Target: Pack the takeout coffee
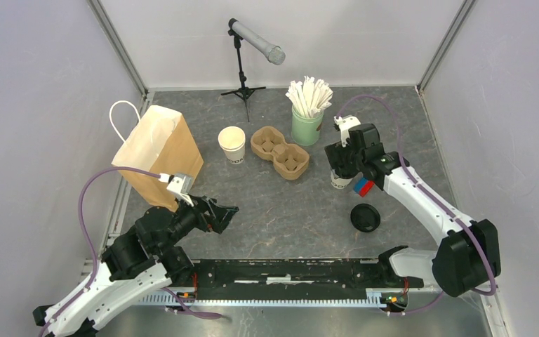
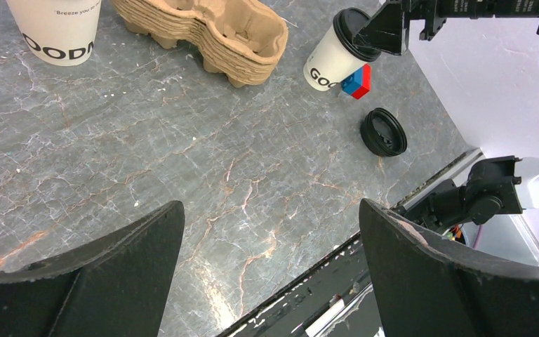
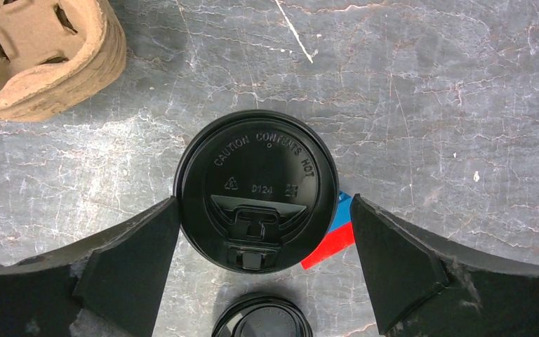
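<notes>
- Nearest in, the left gripper [image 2: 268, 210] hangs well above bare table [image 2: 182, 168], jaws spread wide with nothing between them.
- Just right of centre lies a small stack of lids on the table and near the cup on its near side.
- And here's the action: the cup [image 2: 326, 60] stands upright on the right half of the table. The right gripper [image 3: 263, 203] is over it, jaws spread with one finger on each side of its lid [image 3: 256, 186], and it isn't pinching yet.
- A red-and-blue block [image 2: 356, 81] shows just beside the cup. I can't tell whether it sits on the table or belongs to the arm.
- Handling call: this is thin paper, so the wall will dent under a hard squeeze. It's likely light, but top-heavy if full, and I can't tell the fill.
- The lid is smooth plastic and only pressed on, so pulling on it could pop it off. I'd grip the wall just under the rim, where the cup is stiffest, and lift it level.
- Left of the cup there's a clear stretch of table up to the carrier [image 1: 281, 152], whose wells are open and face up.
- The cup stack [image 1: 232, 144] sits just beside the carrier's left end.
- Farther left stands the bag [image 1: 158, 154], close to the left wall, so there's little room for an approach from that side.
- At the back, the straw pot [image 1: 307, 126] stands just behind the carrier, and its straws stick up tall. Watch them on any high swing.
</notes>
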### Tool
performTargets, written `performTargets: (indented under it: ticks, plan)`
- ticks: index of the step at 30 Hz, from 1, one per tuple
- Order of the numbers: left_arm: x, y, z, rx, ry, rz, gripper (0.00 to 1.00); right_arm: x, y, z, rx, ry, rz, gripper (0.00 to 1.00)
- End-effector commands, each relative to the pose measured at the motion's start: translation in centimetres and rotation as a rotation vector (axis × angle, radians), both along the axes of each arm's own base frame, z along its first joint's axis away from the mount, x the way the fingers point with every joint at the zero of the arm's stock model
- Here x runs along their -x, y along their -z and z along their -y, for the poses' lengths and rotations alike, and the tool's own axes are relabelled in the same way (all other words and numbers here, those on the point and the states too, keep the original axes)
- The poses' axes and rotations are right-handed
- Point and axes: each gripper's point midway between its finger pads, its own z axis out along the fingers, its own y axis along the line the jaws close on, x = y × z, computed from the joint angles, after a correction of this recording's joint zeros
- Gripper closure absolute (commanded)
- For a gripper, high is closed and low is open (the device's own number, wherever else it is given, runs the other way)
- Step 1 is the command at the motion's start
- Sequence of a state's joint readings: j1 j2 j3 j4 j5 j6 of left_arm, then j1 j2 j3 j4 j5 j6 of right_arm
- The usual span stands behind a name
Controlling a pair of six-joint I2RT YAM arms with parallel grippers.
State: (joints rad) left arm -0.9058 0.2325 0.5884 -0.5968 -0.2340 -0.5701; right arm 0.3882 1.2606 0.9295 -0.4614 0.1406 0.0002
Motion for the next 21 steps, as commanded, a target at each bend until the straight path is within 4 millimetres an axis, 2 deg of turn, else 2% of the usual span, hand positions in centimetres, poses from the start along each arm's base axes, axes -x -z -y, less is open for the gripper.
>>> performTargets:
  ticks: [1, 10, 13, 17, 21]
  plan:
    - [-0.2, -0.8, -0.2, -0.001, -0.004, 0.040, 0.00, -0.7, -2.6, -0.4, -0.024, -0.007, 0.040, 0.02]
    - [-0.2, -0.9, -0.2, -0.003, -0.006, 0.040, 0.00, -0.4, -7.3, -2.2, -0.129, -0.084, 0.123, 0.03]
    - [-0.1, -1.2, -0.5, -0.015, -0.003, 0.044, 0.00, -0.1, -8.8, -4.6, -0.234, -0.193, 0.176, 0.01]
    - [0.4, -2.0, -1.2, -0.028, -0.001, 0.053, 0.00, 0.1, -10.5, -7.7, -0.329, -0.315, 0.302, 0.11]
    - [0.5, -2.2, -1.5, -0.015, -0.005, 0.070, 0.00, 1.0, -11.2, -12.1, -0.347, -0.415, 0.383, 0.12]
